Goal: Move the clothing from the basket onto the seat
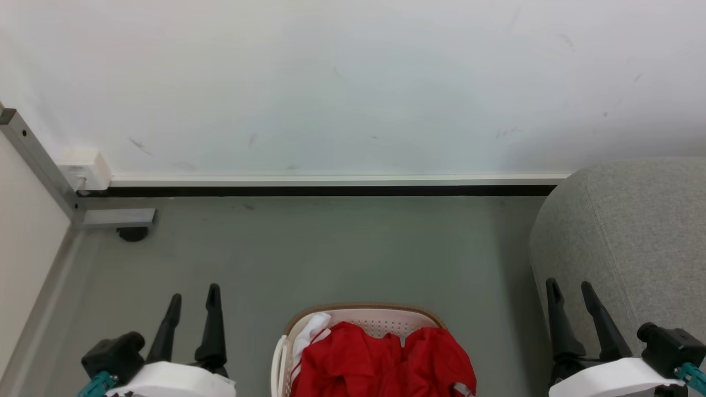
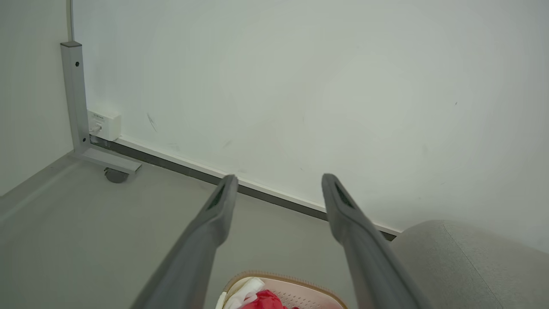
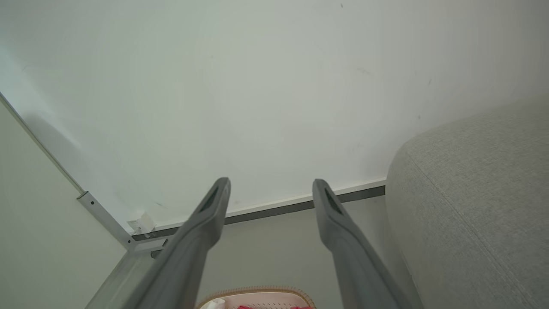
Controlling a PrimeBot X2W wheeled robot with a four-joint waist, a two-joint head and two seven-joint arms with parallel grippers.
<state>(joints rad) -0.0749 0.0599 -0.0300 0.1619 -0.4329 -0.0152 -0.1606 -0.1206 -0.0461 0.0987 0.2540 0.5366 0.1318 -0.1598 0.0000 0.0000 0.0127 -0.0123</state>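
Inside the basket (image 1: 364,305), the clothing (image 1: 380,358) looks limp and light; I'd pinch a top fold. My left gripper (image 1: 194,293) and right gripper (image 1: 568,284) gape empty.

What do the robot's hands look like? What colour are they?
The left gripper and right gripper match: two long, thin black jaws tapering to points, a chunky black block at the base, a white rounded wrist shell, and a small teal piece beside it.
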